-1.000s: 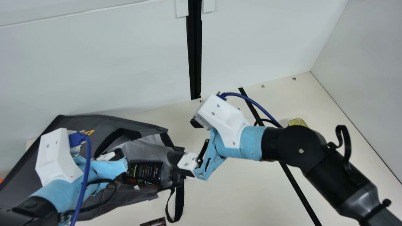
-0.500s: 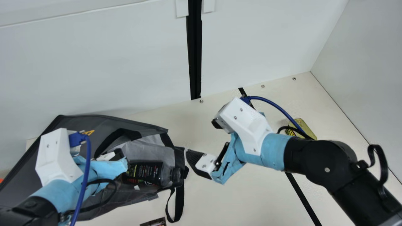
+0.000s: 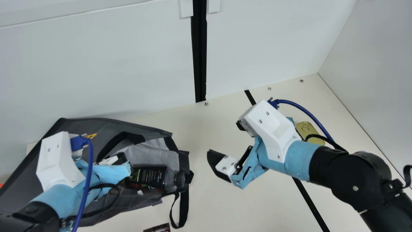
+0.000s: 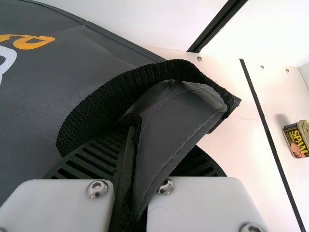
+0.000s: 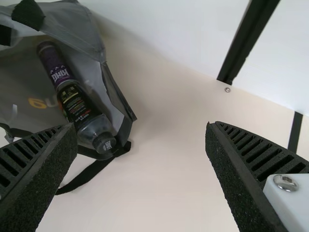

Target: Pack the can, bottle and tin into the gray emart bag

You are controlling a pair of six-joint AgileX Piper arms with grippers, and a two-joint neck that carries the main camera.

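Between the gray emart bag (image 3: 109, 125) and the gold-lidded tin (image 3: 305, 128), the right gripper (image 5: 141, 126) hangs empty, fingers apart; the left gripper (image 4: 137, 159) is clamped on the bag's fabric. Inside lie the purple can (image 5: 57, 70) and, nearer the mouth, the dark-labelled bottle (image 5: 79, 108). Judged step: fetching the last item, the tin, from the table (image 3: 209, 206). Next, the right gripper must align astride it before closing.
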